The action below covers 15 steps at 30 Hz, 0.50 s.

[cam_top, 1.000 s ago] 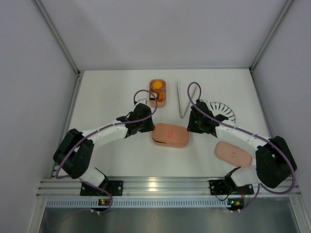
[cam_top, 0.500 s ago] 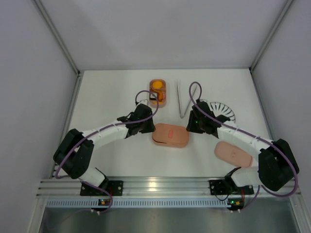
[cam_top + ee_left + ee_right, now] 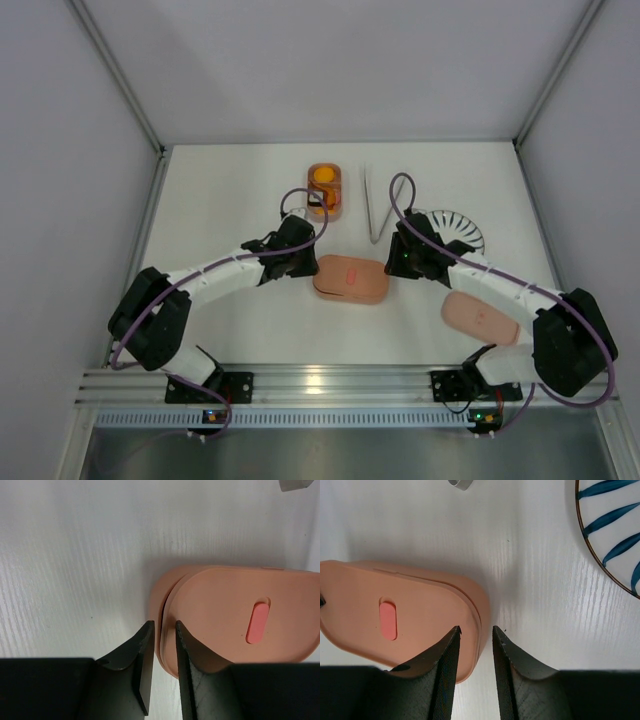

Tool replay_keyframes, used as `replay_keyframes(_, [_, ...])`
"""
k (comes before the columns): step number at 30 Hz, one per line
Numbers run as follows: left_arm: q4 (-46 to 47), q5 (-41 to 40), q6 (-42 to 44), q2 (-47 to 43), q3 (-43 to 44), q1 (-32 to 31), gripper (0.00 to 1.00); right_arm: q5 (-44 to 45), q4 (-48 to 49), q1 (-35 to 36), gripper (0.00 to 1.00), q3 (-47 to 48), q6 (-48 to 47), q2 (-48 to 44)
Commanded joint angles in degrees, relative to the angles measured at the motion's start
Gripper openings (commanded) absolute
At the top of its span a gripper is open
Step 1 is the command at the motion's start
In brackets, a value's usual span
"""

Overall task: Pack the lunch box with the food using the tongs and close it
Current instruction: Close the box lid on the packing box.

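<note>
The salmon-pink lunch box (image 3: 350,278) lies in the middle of the table with its lid on, and the lid sits slightly off its base. My left gripper (image 3: 305,264) is at its left end. In the left wrist view the left gripper (image 3: 165,625) is closing astride the lunch box's rim, still open. My right gripper (image 3: 394,264) is at the right end. The right wrist view has that gripper (image 3: 476,628) open astride the box rim (image 3: 477,605), the outer finger clear of it. The tongs (image 3: 375,205) lie behind the box. An orange piece of food (image 3: 324,178) sits in an orange tray (image 3: 327,205).
A striped white plate (image 3: 462,226) stands right of the tongs, partly under the right arm, and its rim (image 3: 600,555) shows in the right wrist view. A second pink oval piece (image 3: 480,317) lies at the near right. Grey walls close in the table on three sides.
The left jaws have narrowed a little onto the box's left end. Both arms have shifted only slightly, and the box has stayed in place.
</note>
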Motion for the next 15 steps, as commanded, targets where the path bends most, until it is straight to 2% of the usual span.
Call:
replay_keyframes(1, [-1.6, 1.0, 1.4, -1.9, 1.3, -0.4, 0.28, -0.6, 0.7, 1.2, 0.32, 0.1, -0.9, -0.9])
replay_keyframes(15, [-3.4, 2.8, 2.3, -1.8, 1.6, -1.1, 0.27, -0.9, 1.2, 1.4, 0.31, 0.4, -1.2, 0.4])
